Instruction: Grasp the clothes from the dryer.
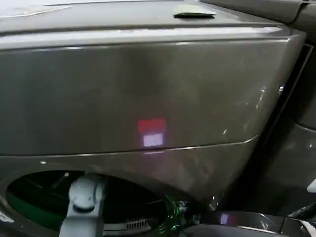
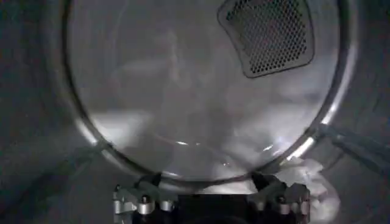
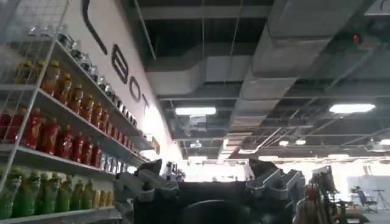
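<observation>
Closest to my left wrist camera sit the two spread finger mounts of my left gripper (image 2: 210,204), standing apart with nothing between them, so it is open. Just beside one of those fingers (image 2: 281,201), a pale, crumpled bundle, the clothes (image 2: 306,178), lies on the drum floor where the floor meets the back wall. It looks to touch the finger mount or lie just behind it; I cannot tell which. Beyond the clothes rises the drum's round back plate (image 2: 201,91), dull and shiny, ringed by a bright rim, with a dark perforated vent grille (image 2: 268,33) set near its edge.

From my head camera, my left arm (image 1: 85,202) reaches through the round opening (image 1: 39,197) of the dryer (image 1: 148,98), whose plain bronze-grey front panel carries a small red and white reflection. A flat yellowish pad (image 1: 193,11) lies on top of the machine.

My right gripper (image 3: 210,182) is held up and away, pointing at a ceiling with strip lights; its fingers stand apart, holding nothing. Shelves of bottled drinks (image 3: 55,128) line the wall beside it.
</observation>
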You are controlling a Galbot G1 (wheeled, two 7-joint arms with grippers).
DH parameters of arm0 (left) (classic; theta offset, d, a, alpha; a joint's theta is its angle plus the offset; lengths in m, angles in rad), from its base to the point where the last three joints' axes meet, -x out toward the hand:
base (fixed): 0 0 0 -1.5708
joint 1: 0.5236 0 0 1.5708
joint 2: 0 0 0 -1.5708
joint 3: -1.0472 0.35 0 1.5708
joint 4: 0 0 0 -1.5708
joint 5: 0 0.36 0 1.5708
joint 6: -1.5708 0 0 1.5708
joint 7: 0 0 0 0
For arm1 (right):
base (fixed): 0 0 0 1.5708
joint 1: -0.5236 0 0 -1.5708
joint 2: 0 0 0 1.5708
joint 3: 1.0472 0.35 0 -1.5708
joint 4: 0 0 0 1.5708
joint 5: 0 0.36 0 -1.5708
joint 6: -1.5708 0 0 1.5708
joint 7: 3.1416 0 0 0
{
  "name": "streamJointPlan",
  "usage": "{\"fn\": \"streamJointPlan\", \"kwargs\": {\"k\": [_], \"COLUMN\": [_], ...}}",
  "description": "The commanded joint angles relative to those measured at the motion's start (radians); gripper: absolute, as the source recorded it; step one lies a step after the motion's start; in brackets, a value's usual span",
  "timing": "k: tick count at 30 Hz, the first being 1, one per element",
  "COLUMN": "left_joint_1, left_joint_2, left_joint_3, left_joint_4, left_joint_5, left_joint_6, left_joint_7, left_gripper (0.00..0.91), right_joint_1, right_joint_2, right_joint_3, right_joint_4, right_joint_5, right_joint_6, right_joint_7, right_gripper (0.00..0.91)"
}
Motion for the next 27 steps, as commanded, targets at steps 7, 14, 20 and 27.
{"fn": "streamJointPlan", "kwargs": {"k": [7, 14, 20, 27], "left_joint_1": [-0.411, -0.533, -0.630, -0.713], "left_joint_2": [-0.047, -0.061, -0.077, -0.093], "left_joint_3": [0.005, 0.011, 0.007, 0.001], "left_joint_4": [0.628, 0.806, 0.952, 1.130], "left_joint_5": [0.137, 0.154, 0.192, 0.257], "left_joint_6": [-0.356, -0.422, -0.467, -0.504], "left_joint_7": [0.002, 0.010, 0.015, 0.009], "left_gripper": [0.907, 0.907, 0.907, 0.907], "right_joint_1": [0.000, 0.009, 0.013, 0.015], "right_joint_2": [-0.010, -0.020, -0.021, -0.022], "right_joint_3": [-0.002, -0.012, -0.015, -0.016], "right_joint_4": [0.004, 0.008, 0.006, 0.000], "right_joint_5": [-0.002, -0.004, -0.006, -0.007], "right_joint_6": [-0.001, -0.005, -0.005, -0.003], "right_joint_7": [-0.005, -0.006, -0.008, -0.011], "right_gripper": [0.907, 0.907, 0.907, 0.907]}}
